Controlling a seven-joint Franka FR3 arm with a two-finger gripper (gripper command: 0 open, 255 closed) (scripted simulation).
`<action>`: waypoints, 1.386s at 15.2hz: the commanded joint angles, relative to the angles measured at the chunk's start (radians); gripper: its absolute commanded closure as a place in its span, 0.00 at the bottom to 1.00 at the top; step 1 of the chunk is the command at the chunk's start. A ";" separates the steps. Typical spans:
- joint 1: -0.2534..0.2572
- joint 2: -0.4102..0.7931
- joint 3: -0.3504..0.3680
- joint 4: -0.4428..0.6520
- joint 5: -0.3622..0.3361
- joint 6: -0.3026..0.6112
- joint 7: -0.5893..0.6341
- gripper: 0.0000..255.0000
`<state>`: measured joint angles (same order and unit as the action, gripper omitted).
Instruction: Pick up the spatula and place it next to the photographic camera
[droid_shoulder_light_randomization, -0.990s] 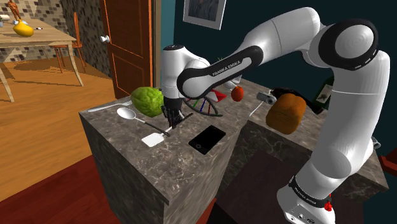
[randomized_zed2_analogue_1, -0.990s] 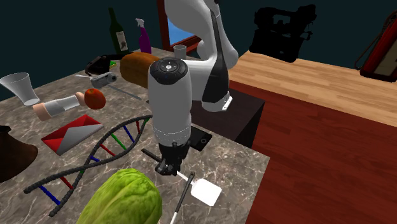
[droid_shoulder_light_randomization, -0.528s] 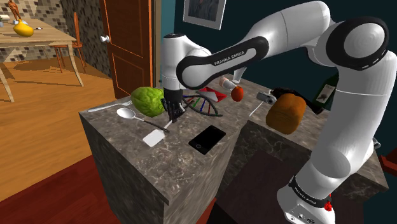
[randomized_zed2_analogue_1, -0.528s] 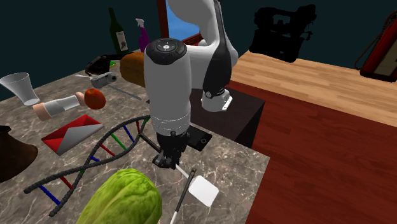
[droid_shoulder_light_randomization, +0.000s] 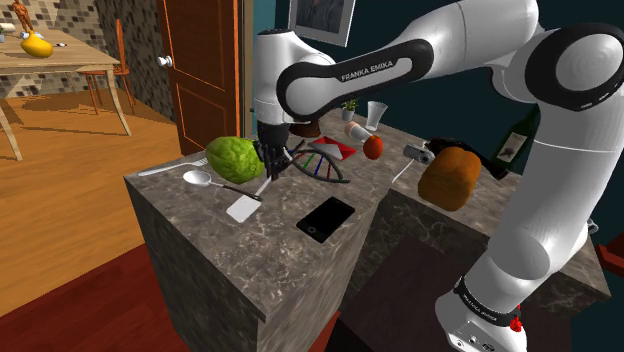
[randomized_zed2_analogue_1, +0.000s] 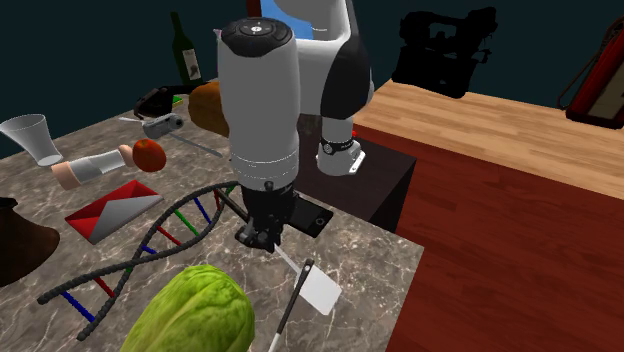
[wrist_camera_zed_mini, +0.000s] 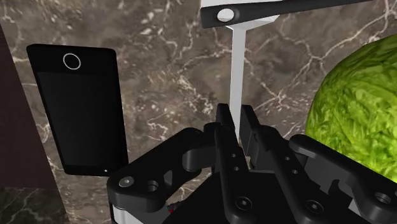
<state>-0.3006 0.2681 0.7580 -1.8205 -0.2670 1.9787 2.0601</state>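
while the end effector (wrist_camera_zed_mini: 236, 118) clamps the white spatula (wrist_camera_zed_mini: 237, 70), a cabbage (wrist_camera_zed_mini: 359, 108) sits just beside it, a smartphone (wrist_camera_zed_mini: 79, 108) on its other side.

A dark marbled counter (droid_shoulder_light_randomization: 262, 262) is standing on deep red flooring (droid_shoulder_light_randomization: 110, 310). Beyond it, orange wooden floor (droid_shoulder_light_randomization: 70, 180) is stretching toward a wooden table (droid_shoulder_light_randomization: 70, 58) and chair (droid_shoulder_light_randomization: 112, 70). A brown panelled door (droid_shoulder_light_randomization: 205, 70) is adjoining a dark teal wall (droid_shoulder_light_randomization: 372, 18), where a framed picture (droid_shoulder_light_randomization: 320, 20) is hanging.

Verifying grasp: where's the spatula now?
In the shoulder view's left half, the white flat-bladed spatula is clasped in the black fingers, blade down near the marble counter, between the green lettuce head and the black smartphone.
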 joint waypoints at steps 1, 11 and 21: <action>-0.004 -0.012 0.004 0.015 0.011 -0.024 -0.009 1.00; -0.075 -0.100 -0.004 0.014 0.079 -0.076 -0.116 1.00; -0.238 -0.232 -0.102 -0.114 0.172 -0.021 -0.400 1.00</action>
<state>-0.5237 0.0441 0.6677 -1.9298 -0.1015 1.9562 1.6917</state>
